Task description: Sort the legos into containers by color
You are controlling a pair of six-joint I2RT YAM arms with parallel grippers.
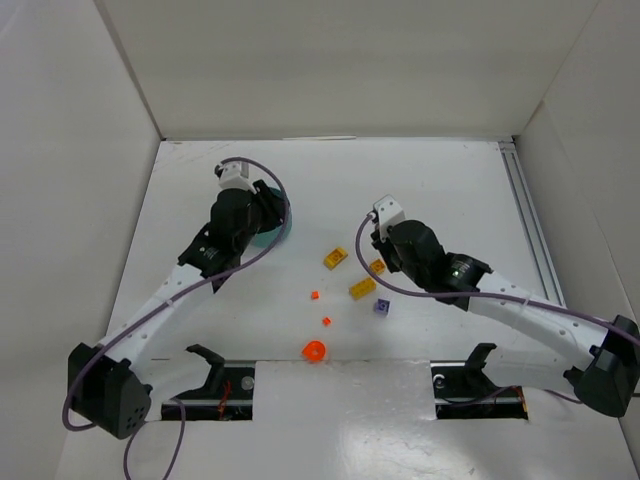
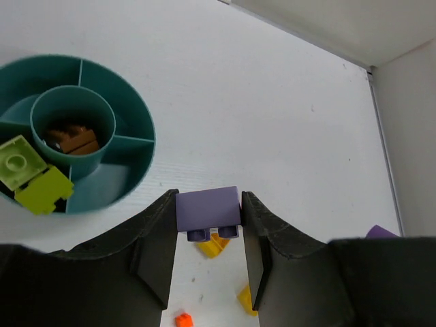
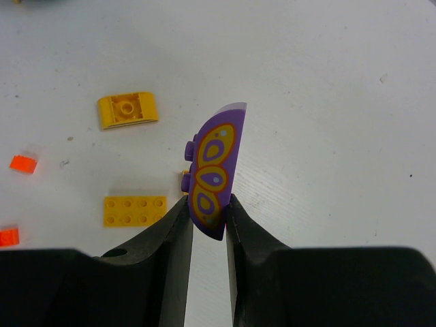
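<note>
Holding tight, the left pincer grips a purple brick by its flat sides, just right of the dish. The right pincer pinches a purple wing piece above the yellow bricks on the surface. Both look light, hard and smooth, so they may slip. Flat sides make the best hold.

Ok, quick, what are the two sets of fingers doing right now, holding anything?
Left fingers: closed on a plain purple brick.
Right fingers: closed on a purple piece with a yellow pattern.
</note>
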